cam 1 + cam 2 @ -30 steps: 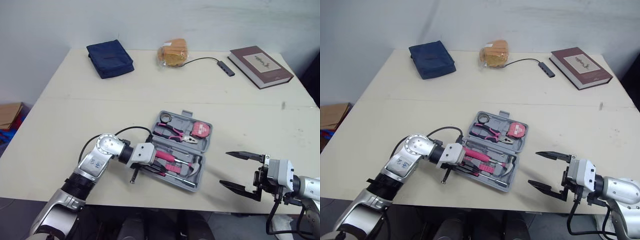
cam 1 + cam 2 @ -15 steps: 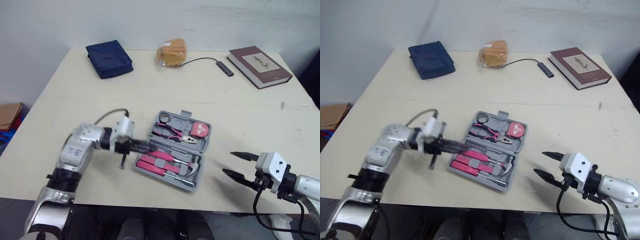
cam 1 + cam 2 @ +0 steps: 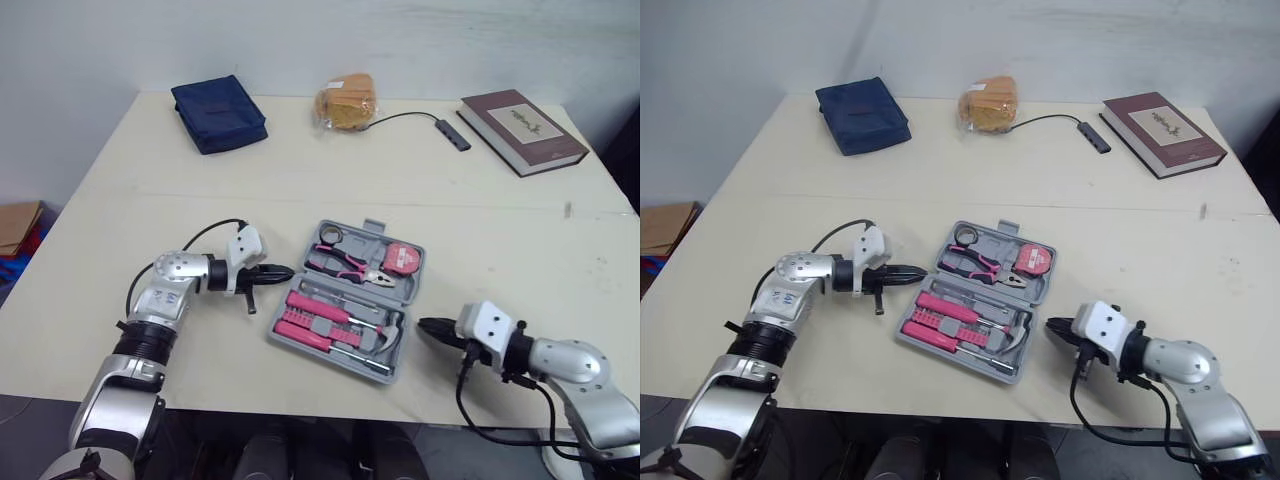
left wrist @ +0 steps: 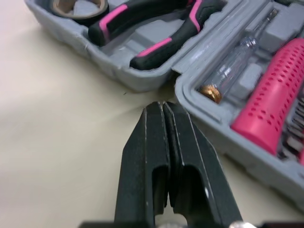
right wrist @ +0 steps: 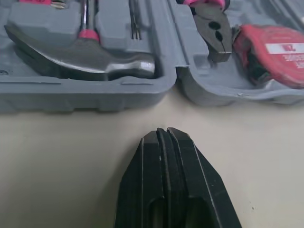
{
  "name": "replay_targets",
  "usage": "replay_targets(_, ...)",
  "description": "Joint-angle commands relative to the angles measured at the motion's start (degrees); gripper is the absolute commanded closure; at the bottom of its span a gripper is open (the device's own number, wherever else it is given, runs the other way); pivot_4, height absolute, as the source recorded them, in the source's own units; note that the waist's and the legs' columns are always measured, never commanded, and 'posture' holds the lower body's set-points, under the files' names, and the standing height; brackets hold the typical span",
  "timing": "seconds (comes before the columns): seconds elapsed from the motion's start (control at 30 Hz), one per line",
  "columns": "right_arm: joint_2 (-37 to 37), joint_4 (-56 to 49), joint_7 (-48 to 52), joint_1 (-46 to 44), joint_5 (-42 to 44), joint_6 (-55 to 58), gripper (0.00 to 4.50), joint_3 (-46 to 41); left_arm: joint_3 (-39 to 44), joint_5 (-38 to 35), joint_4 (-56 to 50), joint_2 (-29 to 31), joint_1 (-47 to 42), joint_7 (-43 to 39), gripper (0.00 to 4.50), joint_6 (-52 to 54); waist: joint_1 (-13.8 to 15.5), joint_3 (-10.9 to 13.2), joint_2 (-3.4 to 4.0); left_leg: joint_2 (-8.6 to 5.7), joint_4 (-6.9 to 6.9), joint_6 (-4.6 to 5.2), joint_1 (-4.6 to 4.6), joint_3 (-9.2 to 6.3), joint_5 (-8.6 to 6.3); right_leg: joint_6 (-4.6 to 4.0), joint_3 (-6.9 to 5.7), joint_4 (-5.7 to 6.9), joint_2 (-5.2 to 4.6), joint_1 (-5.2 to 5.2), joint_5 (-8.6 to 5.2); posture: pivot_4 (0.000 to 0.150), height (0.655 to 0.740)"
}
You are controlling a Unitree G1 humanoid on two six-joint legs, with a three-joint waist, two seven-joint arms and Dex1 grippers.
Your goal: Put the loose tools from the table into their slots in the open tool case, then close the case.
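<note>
The open tool case [image 5: 80, 95] lies flat near the table's [image 3: 150, 200] front edge, lid laid fully back. In it sit the hammer [image 5: 95, 57], pliers [image 3: 350, 265], tape measure [image 3: 403, 258] and tape roll [image 3: 328, 235]. The left gripper [image 3: 288, 271], fingers pressed together on nothing, points at the case's left edge by the hinge, just short of touching. The right gripper [image 3: 422, 325], also pinched closed and empty, sits just beside the case's right edge. Bare tabletop stretches behind the case. Well beyond it lie a blue pouch [image 3: 218, 115], bagged bread [image 3: 345, 102] and a book [image 3: 520, 118].
</note>
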Motion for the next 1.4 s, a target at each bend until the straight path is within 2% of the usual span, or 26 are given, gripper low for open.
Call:
replay_targets(0.03, 0.9, 0.5, -0.3, -2.0, -0.7, 0.1, 4.42, 1.5, 0.2, 1.0, 0.6, -0.9, -0.4, 1.1, 4.50, -1.5, -0.1, 0.0, 0.00, 0.00, 0.00, 0.00, 0.00, 0.02, 0.00, 0.00, 0.00, -0.01, 0.01, 0.00, 0.00, 0.150, 0.7400)
replay_targets(0.2, 1.7, 3.0, -0.9, -5.2, -1.0, -0.4, 4.42, 2.5, 0.7, 1.9, 3.5, -2.7, -1.3, 2.7, 4.50, -4.6, 0.0, 0.0, -0.01, 0.00, 0.01, 0.01, 0.02, 0.01, 0.00, 0.00, 0.00, -0.11, 0.00, 0.02, 0.00, 0.150, 0.7400)
replay_targets(0.43, 1.7, 6.8, 1.7, -8.8, 0.4, -3.7, 4.42, 2.5, 0.8, -0.5, 3.2, -1.4, 0.6, -5.6, 4.50, -7.5, -0.2, 0.0, -0.01, 0.00, 0.01, 0.03, -0.02, 0.02, 0.00, 0.03, -0.02, -0.08, 0.00, 0.02, 0.02, 0.150, 0.7400)
replay_targets(0.53, 1.6, 9.3, 3.1, -10.6, 0.2, -5.5, 4.42, 2.9, 1.3, -2.5, -1.0, 0.0, 3.3, -8.9, 4.50, -6.5, -0.6, 0.0, -0.01, 0.01, 0.01, 0.03, -0.02, 0.03, -0.01, 0.04, -0.02, -0.09, 0.01, 0.02, 0.02, 0.150, 0.7400)
replay_targets(0.7, 2.2, 11.9, 5.3, -12.4, 0.4, -6.8, 4.42, 4.2, 2.3, -2.6, -7.2, 1.1, 8.1, -6.4, 4.50, -4.4, -1.3, 0.0, -0.01, 0.03, 0.01, 0.04, -0.02, 0.01, -0.01, 0.04, -0.01, -0.07, -0.02, 0.02, 0.02, 0.150, 0.7400)
replay_targets(0.9, 1.7, 13.4, 7.1, -13.1, 0.1, -7.4, 4.42, 4.7, 3.0, -0.1, -5.4, 1.3, 8.1, -0.9, 4.50, -4.7, -1.3, 0.0, -0.01, 0.03, 0.00, 0.04, 0.02, 0.00, -0.01, 0.04, 0.00, -0.08, -0.04, 0.05, 0.02, 0.150, 0.7400)
replay_targets(1.07, 0.4, 13.6, 8.3, -12.4, 0.8, -6.9, 4.42, 3.5, 4.0, -0.6, -4.2, 2.8, 8.1, -0.8, 4.50, -5.0, -1.4, 0.0, 0.00, 0.03, 0.00, 0.04, 0.04, 0.00, -0.01, 0.04, 0.00, -0.07, -0.04, 0.05, 0.02, 0.150, 0.7400)
replay_targets(1.17, -1.8, 14.2, 5.2, -11.4, 0.5, -6.6, 4.42, -1.1, 7.7, -3.4, -6.2, 5.7, 9.4, -0.6, 4.50, -0.9, -1.3, 0.0, -0.01, 0.04, 0.00, 0.04, 0.03, 0.00, -0.01, 0.04, 0.00, -0.06, -0.05, 0.05, 0.02, 0.150, 0.7400)
replay_targets(1.2, -2.9, 13.2, 4.8, -10.4, 2.2, -3.4, 4.50, -3.6, 8.8, -4.1, -7.5, 7.4, 10.2, -0.8, 3.97, 1.1, -1.3, 0.0, 0.00, 0.04, 0.00, 0.04, 0.02, 0.00, -0.01, 0.04, 0.00, -0.06, -0.06, 0.04, 0.02, 0.150, 0.7400)
replay_targets(1.23, -3.8, 12.0, 5.3, -9.3, 4.6, -0.9, 3.99, -5.8, 10.4, -5.2, -9.1, 8.3, 10.9, -0.4, 3.62, 1.9, -1.3, 0.0, 0.01, 0.03, 0.00, 0.04, -0.02, 0.00, -0.01, 0.04, -0.01, -0.06, -0.09, 0.02, 0.02, 0.150, 0.7400)
replay_targets(1.27, -4.0, 10.9, 4.6, -8.8, 6.5, 1.3, 3.82, -7.8, 12.0, -7.1, -11.3, 8.9, 11.3, -0.1, 3.23, 4.0, -1.3, 0.0, 0.01, 0.03, -0.02, 0.04, -0.02, 0.00, -0.01, 0.04, -0.01, -0.06, -0.11, 0.02, 0.02, 0.150, 0.7400)
replay_targets(1.37, -3.6, 5.6, 1.4, -9.1, 13.5, 12.1, 2.49, -12.7, 14.8, -12.8, -19.8, 10.2, 11.6, 2.4, 1.84, 16.8, -1.3, 0.0, -0.01, 0.05, -0.06, 0.05, -0.03, -0.06, -0.02, 0.04, -0.03, -0.11, -0.16, 0.04, 0.02, 0.150, 0.7400)
replay_targets(1.4, -3.9, 3.6, 0.4, -9.4, 15.4, 16.4, 2.01, -13.8, 15.1, -13.9, -22.8, 10.8, 11.4, 4.0, 1.55, 22.0, -1.3, 0.0, -0.01, 0.04, -0.05, 0.05, -0.03, -0.07, -0.02, 0.04, -0.01, -0.10, -0.29, 0.05, 0.03, 0.150, 0.7400)
